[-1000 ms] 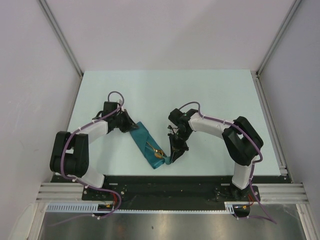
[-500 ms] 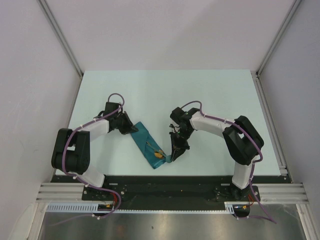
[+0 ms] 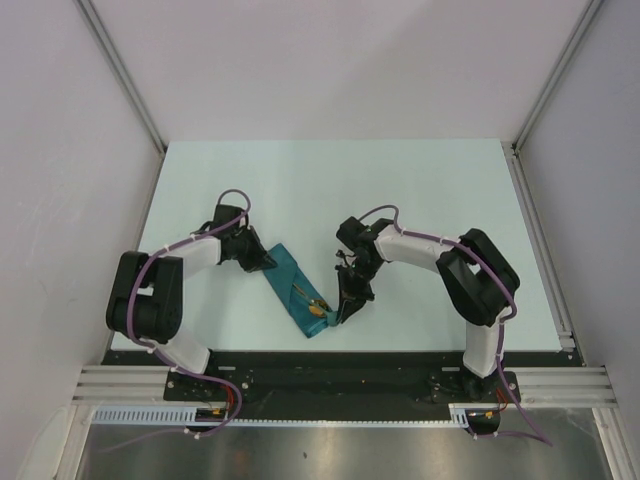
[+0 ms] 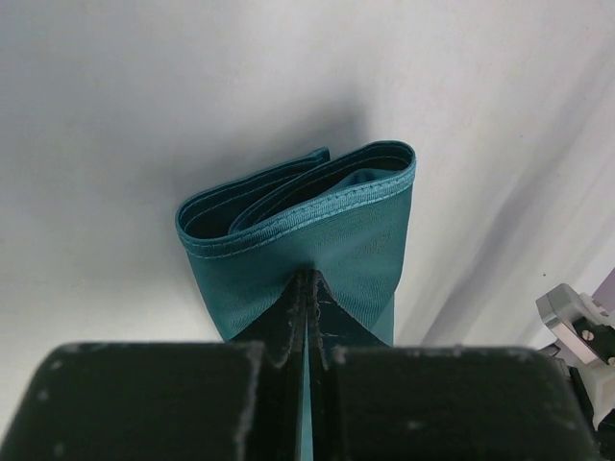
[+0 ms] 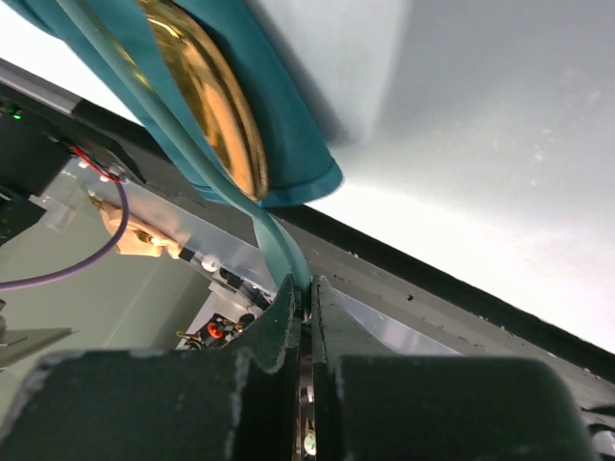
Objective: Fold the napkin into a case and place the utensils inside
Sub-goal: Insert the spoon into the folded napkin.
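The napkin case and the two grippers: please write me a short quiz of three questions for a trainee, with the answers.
1. True or false: the left gripper is shut on one end of the case.
2. What does the right gripper pinch? A) a fork B) the teal cloth C) nothing
3. Fill in: in the top view, the bowl of the gold spoon lies at the ____ end of the case (near or far).

Key: 1 true; 2 B; 3 near.
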You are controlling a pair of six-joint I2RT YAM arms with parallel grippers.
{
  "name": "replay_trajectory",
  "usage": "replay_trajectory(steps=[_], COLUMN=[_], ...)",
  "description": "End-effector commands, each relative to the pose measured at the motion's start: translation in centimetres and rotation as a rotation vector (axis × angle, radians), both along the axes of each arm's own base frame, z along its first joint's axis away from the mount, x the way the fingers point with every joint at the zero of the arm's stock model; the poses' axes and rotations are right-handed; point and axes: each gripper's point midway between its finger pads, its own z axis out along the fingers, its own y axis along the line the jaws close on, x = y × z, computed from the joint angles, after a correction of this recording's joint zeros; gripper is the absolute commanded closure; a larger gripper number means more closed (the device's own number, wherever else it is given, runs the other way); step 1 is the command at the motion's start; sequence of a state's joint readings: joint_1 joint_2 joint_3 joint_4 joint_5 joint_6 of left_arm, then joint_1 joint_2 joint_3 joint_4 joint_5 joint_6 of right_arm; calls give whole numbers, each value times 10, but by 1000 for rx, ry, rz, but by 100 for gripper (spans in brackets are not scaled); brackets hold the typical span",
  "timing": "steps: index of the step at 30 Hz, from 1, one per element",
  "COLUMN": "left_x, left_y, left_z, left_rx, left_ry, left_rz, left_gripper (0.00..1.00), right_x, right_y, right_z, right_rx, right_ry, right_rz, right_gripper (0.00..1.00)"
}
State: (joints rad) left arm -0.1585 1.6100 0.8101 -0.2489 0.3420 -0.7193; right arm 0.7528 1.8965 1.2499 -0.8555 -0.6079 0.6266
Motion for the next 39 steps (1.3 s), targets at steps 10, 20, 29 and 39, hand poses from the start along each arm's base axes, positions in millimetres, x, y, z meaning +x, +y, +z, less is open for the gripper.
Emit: replay_trajectory(steps=[10, 20, 29, 39], left_x=[5, 5, 4, 11], left_y=[-8, -9, -11, -36], left_z=[3, 4, 11, 88], left_rx=[-7, -8, -20, -164], left_ry=[-1, -4, -29, -338], left_rz=[-3, -10, -33, -185], left_gripper=[100, 100, 100, 56], right_x=[18, 24, 28, 30], right_y=[51, 73, 87, 86], right_z=[13, -3, -7, 48], right_rx=[139, 171, 191, 319], right_ry=[-2, 3, -28, -263], right_rz=[-74, -122, -151, -105], right_gripper=[100, 100, 94, 0])
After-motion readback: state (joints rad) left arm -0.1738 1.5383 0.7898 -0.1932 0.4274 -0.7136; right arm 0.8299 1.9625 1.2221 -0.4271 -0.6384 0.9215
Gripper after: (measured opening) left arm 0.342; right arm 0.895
